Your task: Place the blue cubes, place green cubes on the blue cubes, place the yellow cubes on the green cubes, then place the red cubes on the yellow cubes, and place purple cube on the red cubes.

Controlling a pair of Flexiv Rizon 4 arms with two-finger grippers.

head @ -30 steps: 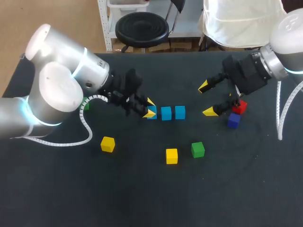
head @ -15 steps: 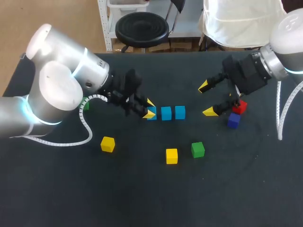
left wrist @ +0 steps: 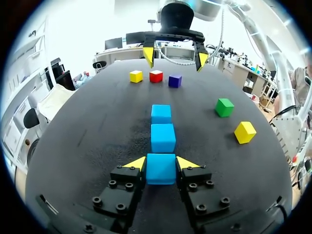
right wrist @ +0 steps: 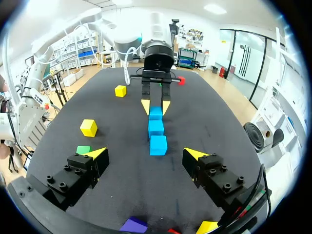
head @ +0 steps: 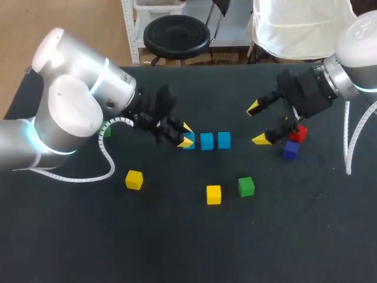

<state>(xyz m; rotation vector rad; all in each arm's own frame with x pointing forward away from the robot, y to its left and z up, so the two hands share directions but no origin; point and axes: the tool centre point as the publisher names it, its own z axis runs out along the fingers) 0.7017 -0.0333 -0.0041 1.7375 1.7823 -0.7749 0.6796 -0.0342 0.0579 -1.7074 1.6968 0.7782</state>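
Three blue cubes lie in a row on the black table. My left gripper (head: 186, 134) (left wrist: 161, 163) is shut on the left-end blue cube (head: 189, 141) (left wrist: 161, 168), which rests on the table close to the middle blue cube (head: 206, 141) (left wrist: 163, 138); the third blue cube (head: 224, 140) (left wrist: 161, 113) follows. My right gripper (head: 257, 124) (right wrist: 146, 153) hangs wide open, empty, just right of the row. A red cube (head: 298, 133) and a purple cube (head: 290, 150) sit under my right wrist. Two yellow cubes (head: 134, 179) (head: 214, 194) and a green cube (head: 246, 186) lie nearer the front.
Another green cube (head: 106, 131) shows beside my left arm's cable. In the left wrist view a third yellow cube (left wrist: 136, 76) sits beside the red cube (left wrist: 156, 76), below my right gripper (left wrist: 173, 53).
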